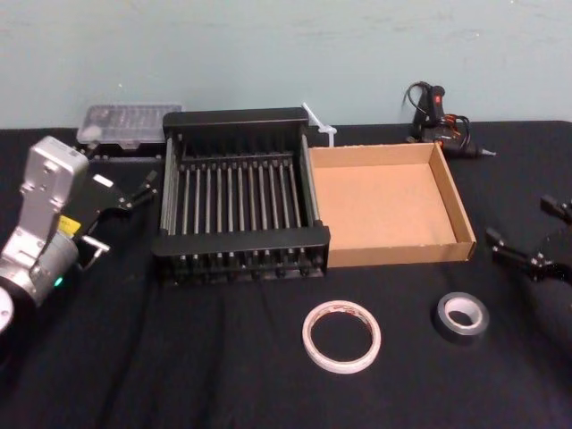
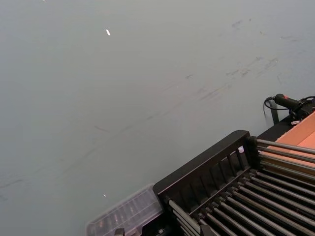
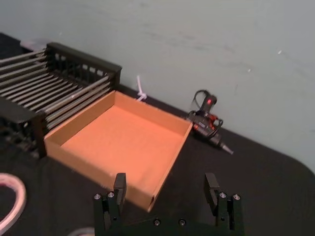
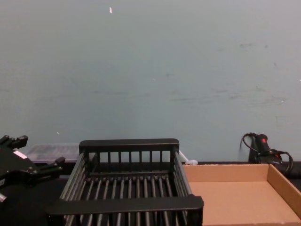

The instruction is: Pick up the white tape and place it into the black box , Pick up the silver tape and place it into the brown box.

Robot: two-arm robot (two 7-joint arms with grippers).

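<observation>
The white tape [image 1: 341, 336] lies flat on the black cloth in front of the boxes, and its edge shows as the white tape [image 3: 10, 201] in the right wrist view. To its right lies the smaller silver tape [image 1: 462, 315]. The black box [image 1: 241, 241] stands at the middle left and the brown box [image 1: 393, 255] touches its right side; neither has anything in it. My left gripper [image 1: 125, 214] hovers open left of the black box [image 4: 127, 205]. My right gripper [image 1: 532, 228] hangs open at the far right, its fingers [image 3: 119, 184] spread wide before the brown box [image 3: 81, 118].
A clear plastic case [image 1: 125, 125] sits left of the black box at the back left. A glue gun [image 1: 438, 112] with its cord lies behind the brown box, and a white zip tie [image 1: 320, 125] lies left of the gun. The wall rises right behind the table.
</observation>
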